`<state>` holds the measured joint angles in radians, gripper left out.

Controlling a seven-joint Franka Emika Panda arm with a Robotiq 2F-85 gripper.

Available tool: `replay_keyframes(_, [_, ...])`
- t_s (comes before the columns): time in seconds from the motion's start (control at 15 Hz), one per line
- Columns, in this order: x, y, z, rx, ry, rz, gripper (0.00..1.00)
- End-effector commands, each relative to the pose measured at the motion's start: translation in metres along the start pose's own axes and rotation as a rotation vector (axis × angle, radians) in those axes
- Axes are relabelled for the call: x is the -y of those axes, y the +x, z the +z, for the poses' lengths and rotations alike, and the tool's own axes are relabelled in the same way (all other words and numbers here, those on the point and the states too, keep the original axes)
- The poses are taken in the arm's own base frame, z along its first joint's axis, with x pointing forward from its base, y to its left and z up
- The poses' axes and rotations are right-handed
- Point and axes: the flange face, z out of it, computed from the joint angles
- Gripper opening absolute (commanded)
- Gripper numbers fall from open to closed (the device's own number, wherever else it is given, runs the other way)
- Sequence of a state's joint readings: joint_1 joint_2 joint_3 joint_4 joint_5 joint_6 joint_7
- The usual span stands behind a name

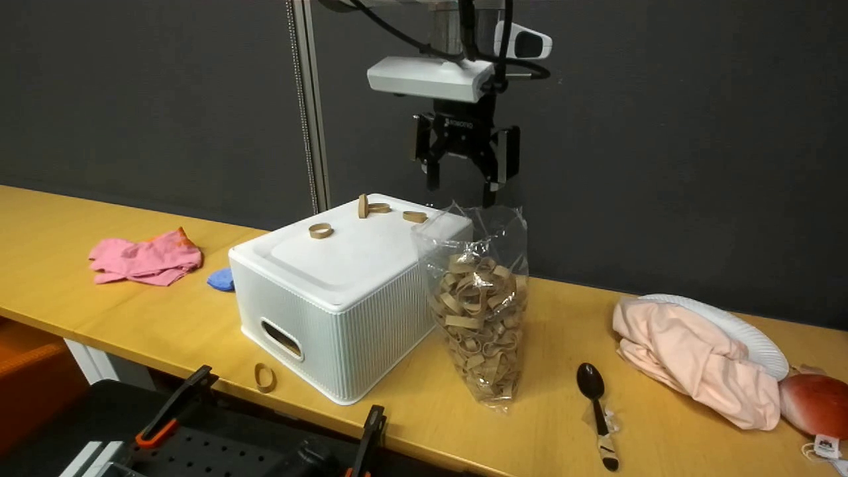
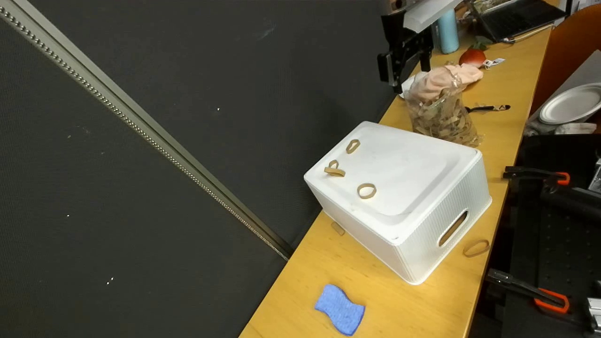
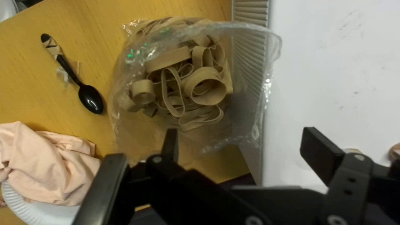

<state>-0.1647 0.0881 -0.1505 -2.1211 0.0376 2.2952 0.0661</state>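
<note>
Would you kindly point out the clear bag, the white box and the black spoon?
Clear bag (image 1: 500, 235), in an exterior view: its upper wall.
White box (image 2: 406, 176), in an exterior view: its top.
Black spoon (image 3: 70, 71), in the wrist view: its handle.

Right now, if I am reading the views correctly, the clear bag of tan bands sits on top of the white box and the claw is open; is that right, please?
Not quite: the clear bag of tan bands sits on the wooden table beside the white box, not on top of it, as both exterior views show. The claw is open, as you said.
</note>
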Motion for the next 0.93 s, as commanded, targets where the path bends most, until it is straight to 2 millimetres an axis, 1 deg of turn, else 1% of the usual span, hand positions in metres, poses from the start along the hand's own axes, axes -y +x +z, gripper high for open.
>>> replay_keyframes(0.0, [0.02,0.021,-0.016,-0.013,0.037,-0.06,1.0])
replay_keyframes(0.07, [0.028,0.029,-0.019,-0.019,0.042,-0.08,1.0])
replay_keyframes(0.27, [0.061,0.049,-0.017,-0.024,0.049,-0.157,1.0])
replay_keyframes(0.47, [0.103,0.064,-0.002,-0.023,0.044,-0.215,1.0])
replay_keyframes(0.67, [0.146,0.071,0.023,-0.01,0.041,-0.264,1.0])
replay_keyframes(0.87, [0.178,0.076,0.039,-0.001,0.041,-0.293,1.0])
